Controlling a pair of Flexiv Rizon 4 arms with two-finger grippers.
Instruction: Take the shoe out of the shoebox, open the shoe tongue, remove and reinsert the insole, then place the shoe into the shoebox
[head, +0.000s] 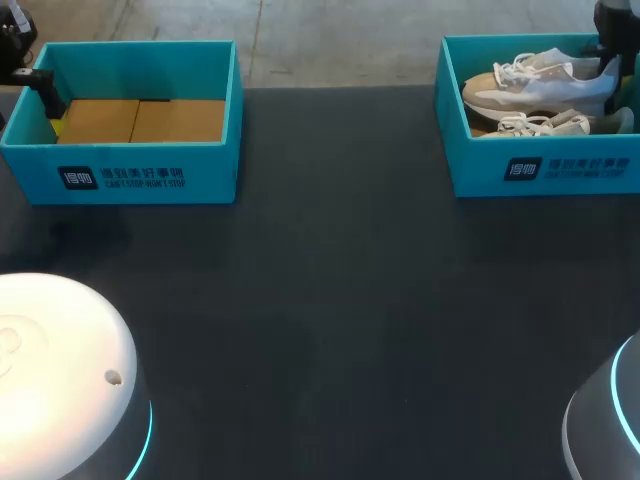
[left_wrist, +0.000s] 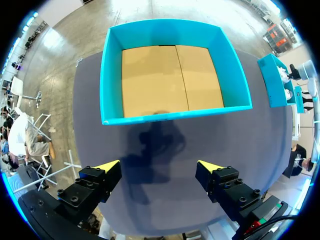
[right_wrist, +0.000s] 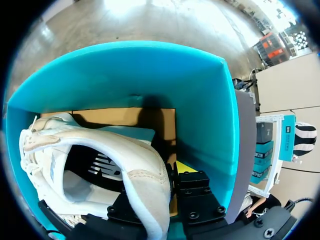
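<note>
Two pale white and grey shoes lie in the teal shoebox (head: 540, 170) at the back right. The upper shoe (head: 540, 85) rests with its heel raised towards my right arm, above the lower shoe (head: 545, 124). In the right wrist view my right gripper (right_wrist: 167, 176) is inside that box, shut on the heel collar of the upper shoe (right_wrist: 100, 155); only one yellow fingertip (right_wrist: 184, 167) shows. My left gripper (left_wrist: 159, 172) hangs open over bare table, short of a second teal box (left_wrist: 170, 116), with nothing between its fingers.
The second teal box (head: 125, 165) at the back left holds only its cardboard floor (head: 145, 120). My left arm (head: 18, 45) stands by its far left corner. Dark table (head: 330, 300) stretches between and in front of the boxes.
</note>
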